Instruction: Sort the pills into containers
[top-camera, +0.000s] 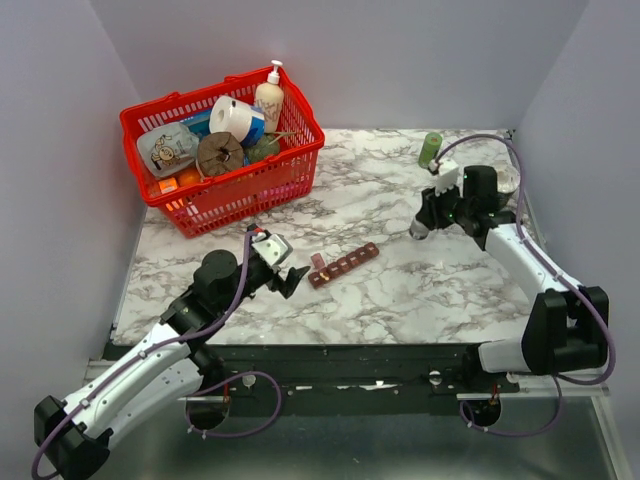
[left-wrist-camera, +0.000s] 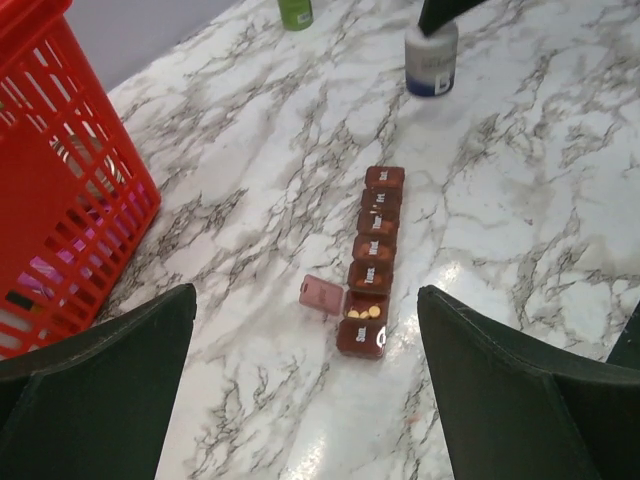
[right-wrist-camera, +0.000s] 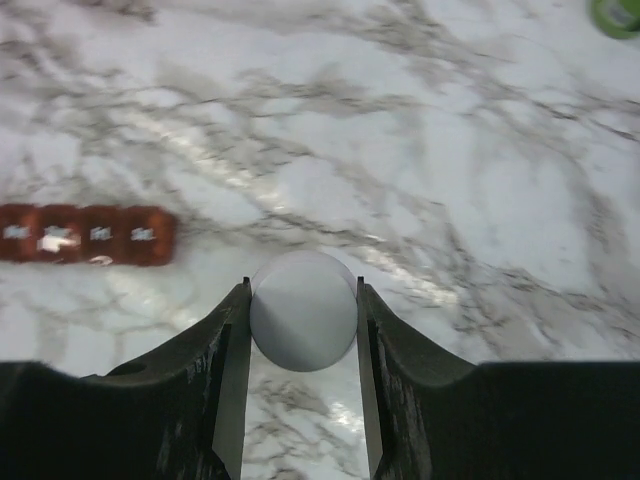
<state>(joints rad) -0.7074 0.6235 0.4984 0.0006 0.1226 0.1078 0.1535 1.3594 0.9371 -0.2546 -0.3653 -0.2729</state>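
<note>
The dark red-brown pill strip (top-camera: 343, 265) lies mid-table. In the left wrist view (left-wrist-camera: 375, 260) its second-nearest compartment is open, lid (left-wrist-camera: 322, 295) flipped left, with yellow pills (left-wrist-camera: 364, 313) inside. My left gripper (top-camera: 290, 278) is open and empty just left of the strip's near end; its fingers (left-wrist-camera: 110, 380) stand wide apart. My right gripper (top-camera: 425, 222) is shut on a white pill bottle (right-wrist-camera: 303, 310), whose round cap sits between the fingers. The bottle (left-wrist-camera: 432, 60) is held above the table, far right of the strip.
A red mesh basket (top-camera: 225, 195) full of household items stands at the back left. A slim green bottle (top-camera: 430, 150) stands at the back right, behind the right gripper. The strip's far end shows in the right wrist view (right-wrist-camera: 85, 235).
</note>
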